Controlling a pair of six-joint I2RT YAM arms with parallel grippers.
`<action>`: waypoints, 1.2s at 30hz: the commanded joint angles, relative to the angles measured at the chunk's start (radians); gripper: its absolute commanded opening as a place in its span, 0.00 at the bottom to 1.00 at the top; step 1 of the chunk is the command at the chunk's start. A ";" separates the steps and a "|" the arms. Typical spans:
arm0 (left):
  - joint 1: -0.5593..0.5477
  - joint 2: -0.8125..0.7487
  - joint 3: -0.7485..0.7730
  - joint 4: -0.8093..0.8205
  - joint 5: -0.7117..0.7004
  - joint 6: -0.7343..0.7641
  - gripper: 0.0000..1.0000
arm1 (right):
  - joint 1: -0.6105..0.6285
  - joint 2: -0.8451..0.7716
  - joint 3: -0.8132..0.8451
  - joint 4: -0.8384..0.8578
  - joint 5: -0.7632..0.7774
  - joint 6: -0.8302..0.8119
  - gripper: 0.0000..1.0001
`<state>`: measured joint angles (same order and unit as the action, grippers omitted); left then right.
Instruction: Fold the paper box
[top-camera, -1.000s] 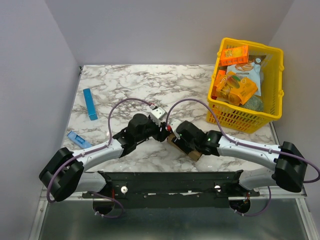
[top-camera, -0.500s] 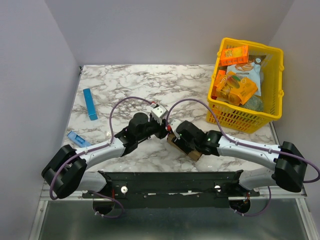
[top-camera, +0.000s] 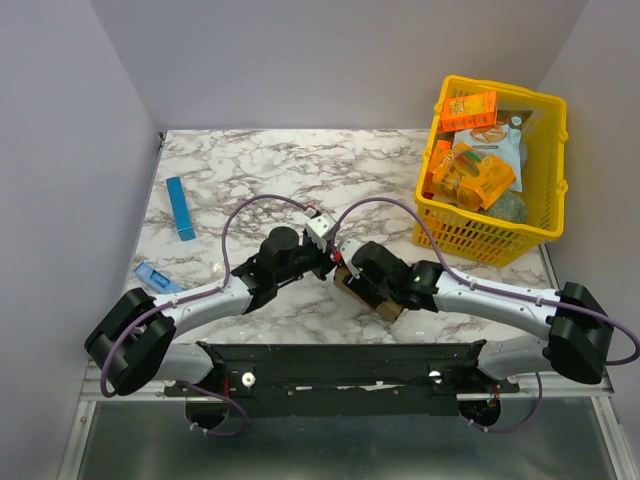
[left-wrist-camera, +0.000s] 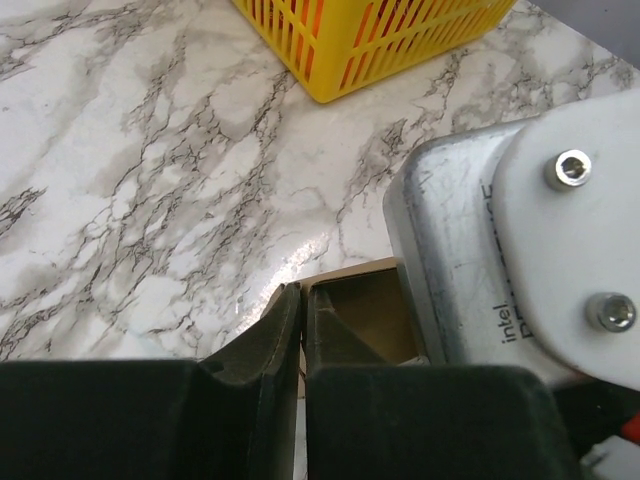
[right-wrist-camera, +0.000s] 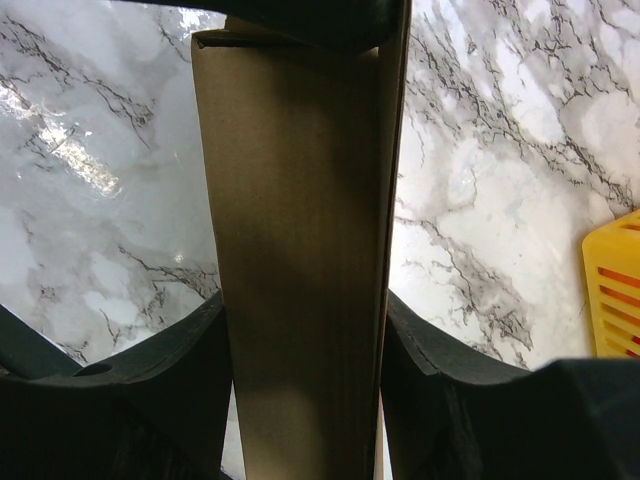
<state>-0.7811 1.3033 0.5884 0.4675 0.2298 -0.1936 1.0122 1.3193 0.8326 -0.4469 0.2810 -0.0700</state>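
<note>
Your left gripper (top-camera: 327, 262) has edged in and narrowed onto the box (top-camera: 388, 309), mid-table. Left wrist: its fingers (left-wrist-camera: 255, 350) pinch a wall, nearly together. Right wrist: your right gripper (right-wrist-camera: 300, 330) clamps the body. One end looks open, so closing remains.

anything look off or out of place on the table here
Nothing is spilled or damaged. Two small things stand out: an orange box sits tilted atop the heap in the basket, and a small blue packet lies askew at the very left edge of the table.
</note>
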 joint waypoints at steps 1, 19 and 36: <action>-0.014 0.008 -0.018 0.023 0.003 -0.029 0.09 | 0.000 0.031 -0.026 0.008 -0.016 0.009 0.47; -0.027 0.016 -0.116 0.043 -0.141 0.000 0.00 | 0.000 0.009 -0.035 0.016 -0.013 0.013 0.47; -0.095 0.043 -0.185 0.112 -0.216 -0.084 0.00 | 0.000 0.035 -0.044 0.034 0.017 0.019 0.45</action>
<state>-0.8539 1.3056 0.4488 0.6846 0.0628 -0.2340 1.0126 1.3258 0.8230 -0.4374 0.2787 -0.0807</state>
